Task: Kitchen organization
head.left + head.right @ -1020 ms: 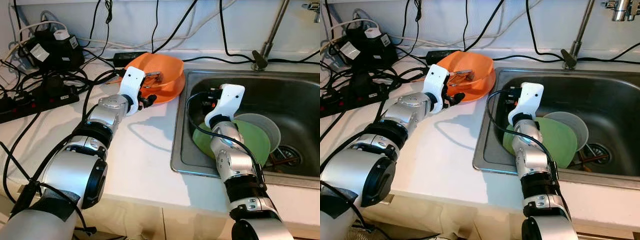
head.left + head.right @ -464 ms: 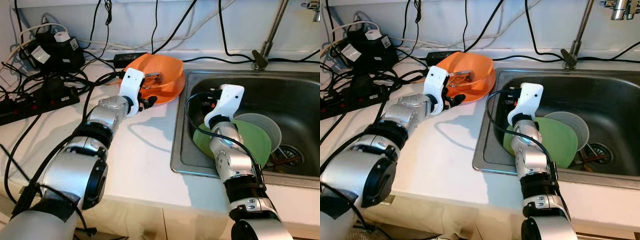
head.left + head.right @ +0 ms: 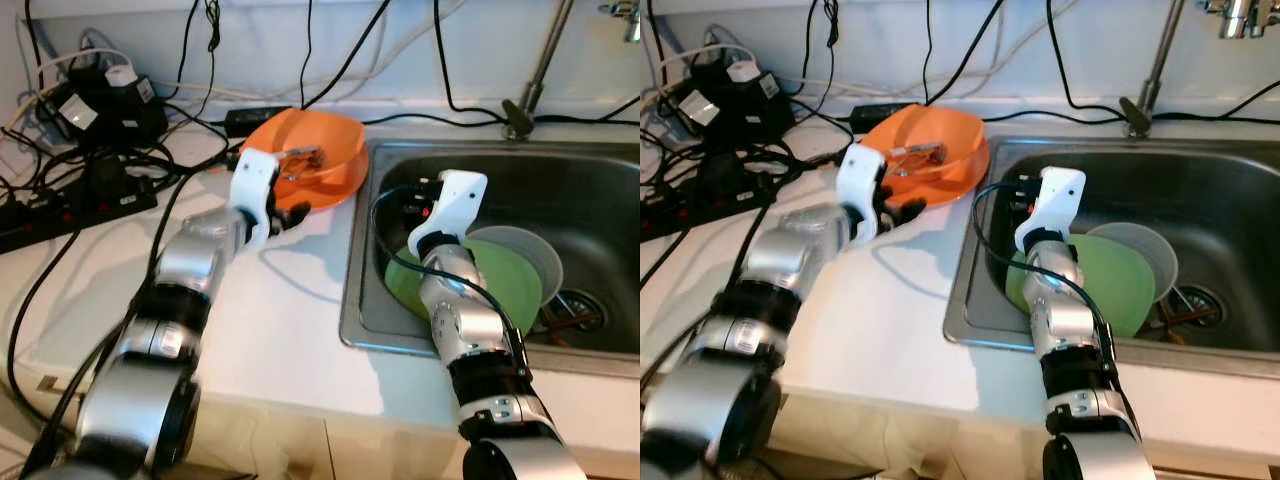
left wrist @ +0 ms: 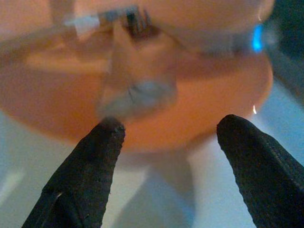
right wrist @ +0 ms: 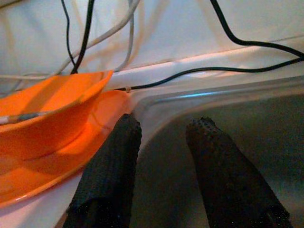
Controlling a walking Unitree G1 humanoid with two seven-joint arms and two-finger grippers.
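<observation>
Bright even light, soft shadows on the counter (image 3: 290, 320), left wrist view blurred.

Head pair looks down on counter and sink; wrist cameras sit close in.

Both eye views face forward and down from above, sharing the orange bowl (image 3: 318, 155) at upper centre, the steel sink (image 3: 590, 175) at right and the white counter (image 3: 880, 300). The left wrist view looks along its black fingers (image 4: 85, 166), very near the blurred bowl. The right wrist view looks past its fingers (image 5: 111, 166) across the sink's corner toward the same bowl and the cabled wall.
</observation>
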